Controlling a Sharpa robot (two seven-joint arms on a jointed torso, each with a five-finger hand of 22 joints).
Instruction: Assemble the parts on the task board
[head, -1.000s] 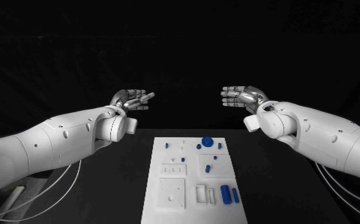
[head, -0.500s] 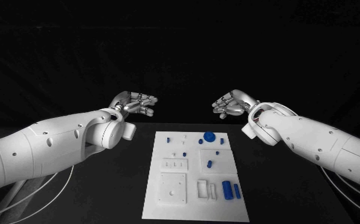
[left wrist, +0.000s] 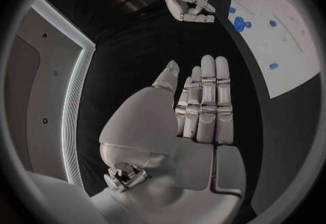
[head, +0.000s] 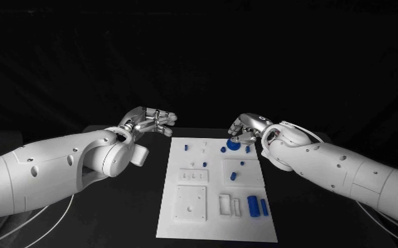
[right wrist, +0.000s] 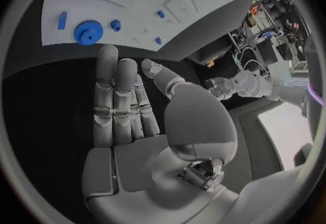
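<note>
Both hands empty w/ fingers apart, but right hand (head: 249, 128) hovers right over the blue gear (head: 233, 143) at board's (head: 191, 225) far end, left hand (head: 149, 121) off beside it.

Both white arms reach forward and converge toward the middle. The left hand (head: 149, 120) holds nothing, its fingers (left wrist: 207, 99) extended side by side. The right hand (head: 248, 129) likewise holds nothing, fingers (right wrist: 116, 99) straight.
</note>
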